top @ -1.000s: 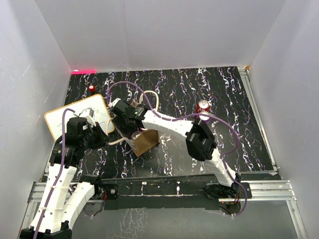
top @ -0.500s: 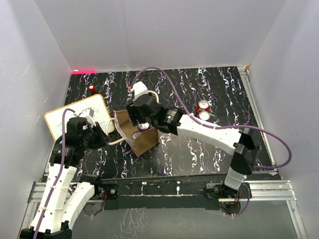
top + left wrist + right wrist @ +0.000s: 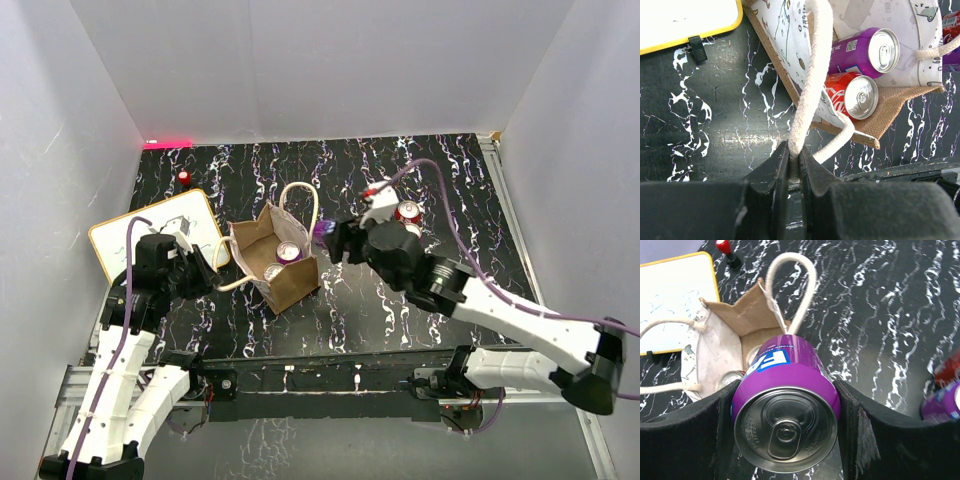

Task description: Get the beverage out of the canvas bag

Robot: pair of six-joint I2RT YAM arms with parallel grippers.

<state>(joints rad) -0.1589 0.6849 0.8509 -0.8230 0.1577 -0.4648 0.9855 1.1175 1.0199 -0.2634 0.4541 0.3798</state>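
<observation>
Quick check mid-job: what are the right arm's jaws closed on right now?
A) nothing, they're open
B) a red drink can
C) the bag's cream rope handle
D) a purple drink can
D: in the right wrist view the jaws of the right gripper press on both sides of the purple aluminium drink can, which is outside the tan-brown canvas bag.

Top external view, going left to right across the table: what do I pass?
First the whiteboard, then the canvas bag, then the purple can gripped in the right hand, then the red can.
</observation>
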